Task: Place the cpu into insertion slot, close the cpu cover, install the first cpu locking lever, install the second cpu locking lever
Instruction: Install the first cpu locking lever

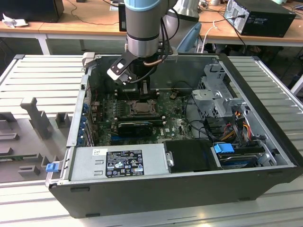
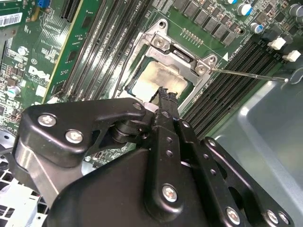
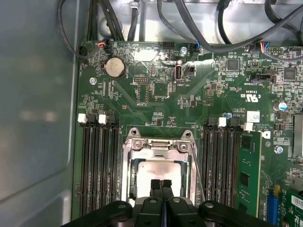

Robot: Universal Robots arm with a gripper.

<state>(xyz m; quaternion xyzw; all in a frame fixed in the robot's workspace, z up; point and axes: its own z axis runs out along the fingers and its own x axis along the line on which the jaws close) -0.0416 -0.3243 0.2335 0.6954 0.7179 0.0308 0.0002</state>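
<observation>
The computer case lies open on the ribbed grey table, and the arm reaches down into it near the case's back edge. The cpu sits in the insertion slot on the green motherboard. Its dull beige top shows through the square opening of the cpu cover, which lies flat around it.

The gripper is closed: its two black fingertips are pressed together with nothing between them. They hang right over the cpu's near edge, and whether they touch it cannot be told. In the second wrist view the gripper points at the chip. In that view a thin metal lever runs out from the slot's corner across the black memory slots. Memory slots flank the socket on both sides. In the exterior view the gripper stands just above the socket, well apart from the power supply at the case's front edge.
</observation>
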